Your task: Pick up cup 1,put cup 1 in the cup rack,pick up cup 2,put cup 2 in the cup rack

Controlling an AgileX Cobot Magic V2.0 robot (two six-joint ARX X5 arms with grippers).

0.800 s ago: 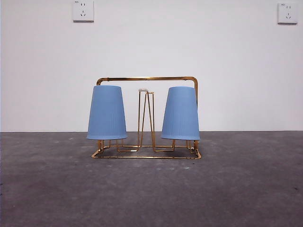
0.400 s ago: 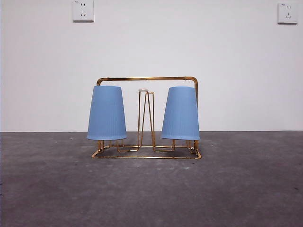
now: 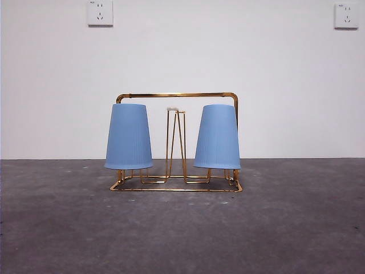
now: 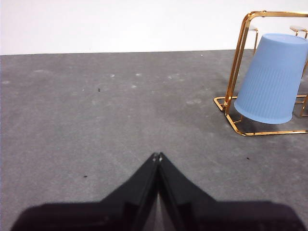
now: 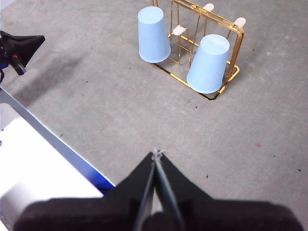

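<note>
Two light blue ribbed cups hang upside down on the gold wire cup rack (image 3: 177,95), one at its left end (image 3: 129,137) and one at its right end (image 3: 217,137). Which is cup 1 and which is cup 2 cannot be told. My left gripper (image 4: 157,156) is shut and empty, low over the grey table, well away from the rack (image 4: 239,62) and the cup at that end (image 4: 270,79). From higher up, my right gripper (image 5: 157,153), also shut and empty, looks down on the rack (image 5: 231,29) and both cups (image 5: 153,34) (image 5: 208,57). Neither arm shows in the front view.
The rack stands mid-table on a grey surface (image 3: 182,228) before a white wall with two sockets (image 3: 100,12). In the right wrist view a white and blue edge (image 5: 29,159) lies close below the right gripper, and the other arm's black tip (image 5: 19,48) shows beyond it.
</note>
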